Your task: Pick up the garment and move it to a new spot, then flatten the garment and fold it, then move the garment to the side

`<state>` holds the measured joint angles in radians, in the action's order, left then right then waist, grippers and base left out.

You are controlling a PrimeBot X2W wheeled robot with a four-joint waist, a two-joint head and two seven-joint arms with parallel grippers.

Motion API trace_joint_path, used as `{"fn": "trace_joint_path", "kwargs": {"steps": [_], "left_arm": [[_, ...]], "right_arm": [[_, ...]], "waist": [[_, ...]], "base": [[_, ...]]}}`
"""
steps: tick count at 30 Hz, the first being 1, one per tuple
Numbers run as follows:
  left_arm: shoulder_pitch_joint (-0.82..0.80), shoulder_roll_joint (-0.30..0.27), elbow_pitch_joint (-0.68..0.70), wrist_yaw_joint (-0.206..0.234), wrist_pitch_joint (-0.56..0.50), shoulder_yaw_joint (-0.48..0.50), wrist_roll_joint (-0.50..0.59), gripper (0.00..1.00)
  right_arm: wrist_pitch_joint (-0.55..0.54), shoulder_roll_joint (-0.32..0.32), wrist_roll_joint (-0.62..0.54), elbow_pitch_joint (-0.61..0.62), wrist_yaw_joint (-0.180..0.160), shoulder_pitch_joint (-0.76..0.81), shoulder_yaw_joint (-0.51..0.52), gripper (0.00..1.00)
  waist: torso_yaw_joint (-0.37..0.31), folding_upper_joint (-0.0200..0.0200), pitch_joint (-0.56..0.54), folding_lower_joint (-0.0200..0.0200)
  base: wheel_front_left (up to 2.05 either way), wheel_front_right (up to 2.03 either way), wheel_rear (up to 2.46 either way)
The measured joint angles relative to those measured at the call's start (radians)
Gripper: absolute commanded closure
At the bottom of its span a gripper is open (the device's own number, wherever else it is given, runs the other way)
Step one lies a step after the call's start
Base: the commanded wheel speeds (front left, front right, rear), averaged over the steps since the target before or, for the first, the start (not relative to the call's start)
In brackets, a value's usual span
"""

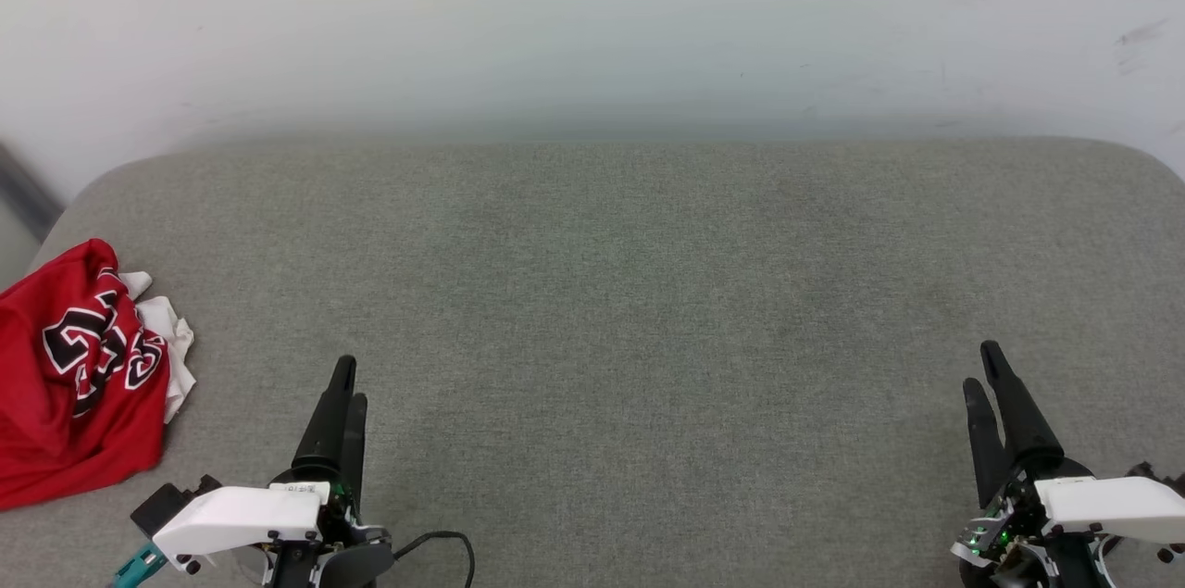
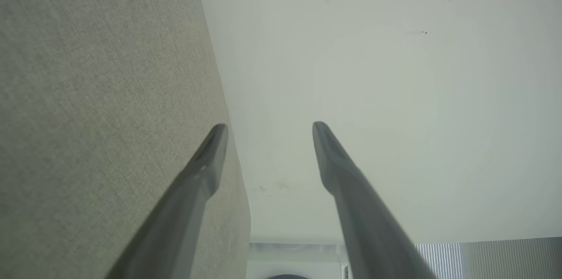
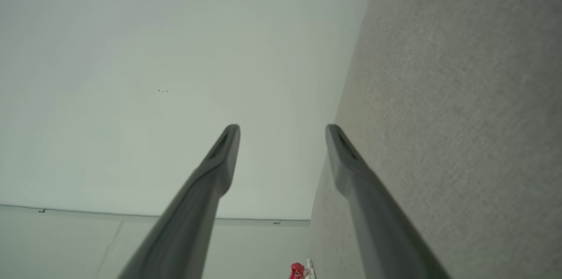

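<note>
Garment [image 1: 79, 375] lies crumpled at the cushion's [image 1: 611, 273] left edge, its heap running near-to-far, just left of the left fingers [image 1: 348, 389] and about level with them; these stand spread and hold nothing. The right fingers [image 1: 989, 370], spread and bare too, sit well apart at the far right, so the left arm is nearer. Open cushion stretches between the arms, bounded behind by the wall [image 1: 592, 14].

Head: above, looking down across desk [image 1: 648, 292] to wall [image 1: 592, 14].
Wrists: low, rolled sideways, facing wall.
Shared: desk, wall.
</note>
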<state>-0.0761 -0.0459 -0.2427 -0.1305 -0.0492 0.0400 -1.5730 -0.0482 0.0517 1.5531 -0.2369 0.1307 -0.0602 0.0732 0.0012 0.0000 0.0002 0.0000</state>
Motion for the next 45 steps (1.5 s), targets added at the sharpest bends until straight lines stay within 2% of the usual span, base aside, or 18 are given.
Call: {"fn": "trace_joint_path", "kwargs": {"steps": [18, 20, 21, 22, 37, 45], "left_arm": [[-0.012, -0.001, 0.061, 0.000, 0.081, -0.065, 0.341, 0.00], [-0.012, -0.001, 0.063, 0.000, 0.089, -0.068, 0.384, 0.00], [-0.013, -0.001, 0.063, 0.000, 0.098, -0.073, 0.452, 0.00], [-0.013, -0.001, 0.063, 0.000, 0.103, -0.075, 0.472, 0.00], [-0.014, -0.002, 0.055, 0.000, 0.151, -0.090, 0.780, 0.00], [-0.013, -0.003, 0.049, 0.000, 0.173, -0.108, 0.904, 0.00]], "right_arm": [[0.081, 0.002, -0.440, 0.069, 0.000, 0.004, -0.030, 0.00], [0.087, 0.002, -0.494, 0.075, 0.000, 0.004, -0.033, 0.00], [0.097, 0.002, -0.572, 0.083, 0.000, 0.006, -0.035, 0.00], [0.100, 0.002, -0.597, 0.086, 0.000, 0.007, -0.036, 0.00], [0.110, 0.001, -0.902, 0.114, 0.000, 0.021, -0.048, 0.00], [0.110, 0.001, -1.037, 0.132, 0.000, 0.029, -0.027, 0.00]], "waist": [[0.001, 0.0000, -0.001, 0.0000], [0.001, 0.0000, -0.002, 0.0000], [0.001, 0.0000, -0.003, 0.0000], [0.002, 0.0000, -0.003, 0.0000], [0.009, 0.0000, -0.006, 0.0001], [0.012, 0.0000, -0.008, 0.0000]], "base": [[0.00, 0.00, 0.00], [0.00, 0.00, 0.00], [0.00, 0.00, 0.00], [0.00, 0.00, 0.00], [0.00, 0.00, 0.00], [0.00, 0.00, 0.00]]}}
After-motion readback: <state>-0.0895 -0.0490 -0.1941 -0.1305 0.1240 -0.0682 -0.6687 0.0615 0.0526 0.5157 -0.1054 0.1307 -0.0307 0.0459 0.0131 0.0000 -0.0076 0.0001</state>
